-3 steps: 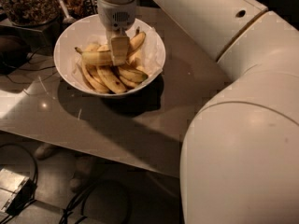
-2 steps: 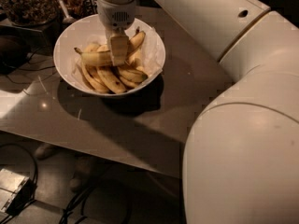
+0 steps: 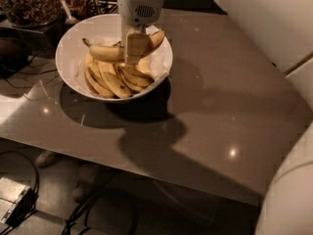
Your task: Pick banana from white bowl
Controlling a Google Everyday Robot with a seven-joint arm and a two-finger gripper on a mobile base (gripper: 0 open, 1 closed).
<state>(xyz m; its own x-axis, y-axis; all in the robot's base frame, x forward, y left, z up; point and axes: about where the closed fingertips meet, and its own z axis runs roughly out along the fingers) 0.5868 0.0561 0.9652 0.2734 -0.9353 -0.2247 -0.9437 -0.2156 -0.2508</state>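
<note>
The white bowl [image 3: 66, 62] stands at the back left of the grey table. My gripper [image 3: 134, 50] hangs over the bowl's middle, shut on the long banana [image 3: 105, 53]. The banana is held crosswise just above the pile, its dark stem end pointing left and its other end [image 3: 157, 36] sticking out to the right of the gripper. Several shorter, curved bananas [image 3: 115, 81] lie in the bowl beneath it. The front finger [image 3: 135, 45] hides the banana's middle.
A dark container of brown bits [image 3: 29, 4] stands behind the bowl at the left. The grey table [image 3: 220, 111] stretches to the right and front. My white arm [image 3: 274, 18] shows at the right edge. Cables and a small box [image 3: 14, 202] lie on the floor.
The gripper has risen out of the pile with the long banana in it. The bulky arm segments have swung away to the right, uncovering more of the table.
</note>
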